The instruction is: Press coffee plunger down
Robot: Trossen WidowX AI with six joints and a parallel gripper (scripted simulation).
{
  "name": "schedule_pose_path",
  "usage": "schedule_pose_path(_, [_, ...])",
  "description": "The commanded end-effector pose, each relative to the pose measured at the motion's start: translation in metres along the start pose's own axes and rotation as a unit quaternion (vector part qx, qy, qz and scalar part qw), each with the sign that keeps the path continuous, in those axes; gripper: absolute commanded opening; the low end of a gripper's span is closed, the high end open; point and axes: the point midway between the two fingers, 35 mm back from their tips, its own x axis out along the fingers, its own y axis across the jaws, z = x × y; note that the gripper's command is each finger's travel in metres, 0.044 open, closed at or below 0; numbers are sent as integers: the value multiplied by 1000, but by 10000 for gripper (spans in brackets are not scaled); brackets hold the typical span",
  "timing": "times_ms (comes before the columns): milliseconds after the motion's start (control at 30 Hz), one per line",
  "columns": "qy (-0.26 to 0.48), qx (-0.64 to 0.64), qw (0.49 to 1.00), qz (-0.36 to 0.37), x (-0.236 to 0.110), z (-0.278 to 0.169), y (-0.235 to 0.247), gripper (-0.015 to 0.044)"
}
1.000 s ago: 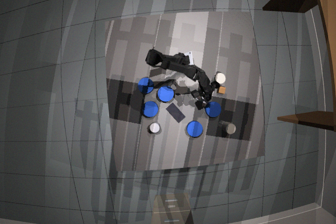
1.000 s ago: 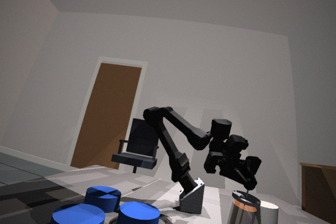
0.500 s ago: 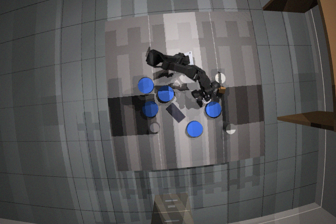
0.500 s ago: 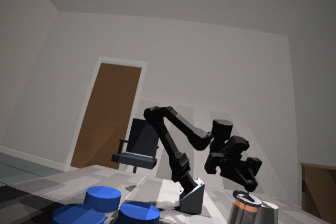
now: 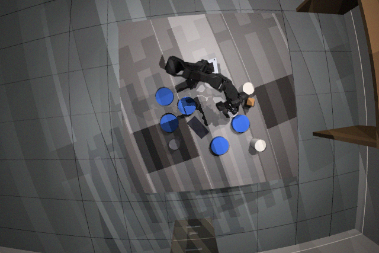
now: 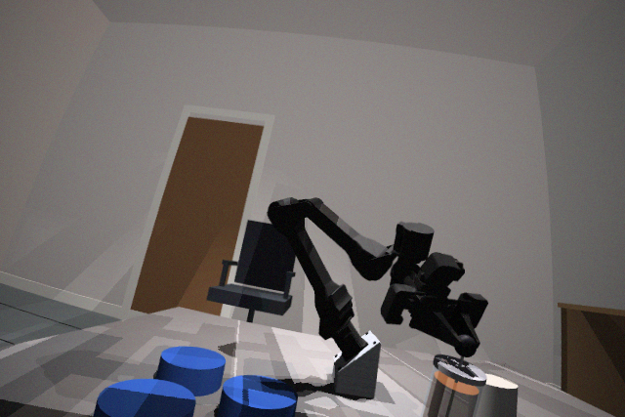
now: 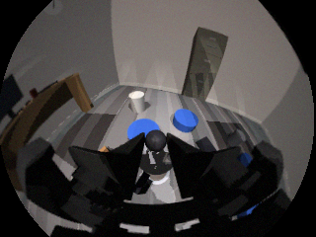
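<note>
The coffee press (image 6: 448, 396) (image 7: 160, 182) is a clear glass cylinder with an orange band and a dark lid. It stands tilted on the table at the right of the exterior view. In the top view it is almost hidden under my hand. Its round black plunger knob (image 6: 467, 346) (image 7: 156, 138) sits close above the lid, with only a short piece of rod showing. My gripper (image 5: 231, 110) (image 6: 465, 343) (image 7: 156, 136) reaches down from above and is shut on the knob.
Several blue discs lie on the table (image 5: 195, 29); the nearest (image 5: 240, 123) is just in front of the press. A white cup (image 5: 248, 88) (image 6: 498, 395) and an orange cube (image 5: 250, 101) stand right beside it. Another white cup (image 5: 257, 144), a dark card (image 5: 198, 127) and a grey puck (image 5: 174, 144) lie farther off.
</note>
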Motion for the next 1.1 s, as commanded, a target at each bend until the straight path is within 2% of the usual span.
schedule_pose_path(0, [1, -1, 1000, 1, 0, -1, 0, 150])
schedule_pose_path(367, [1, -1, 1000, 1, 0, -1, 0, 438])
schedule_pose_path(600, [5, -1, 1000, 3, -10, 12, 2, 440])
schedule_pose_path(833, [10, -7, 1000, 5, -60, 54, -6, 440])
schedule_pose_path(1067, [10, -7, 1000, 5, -61, 54, -6, 440])
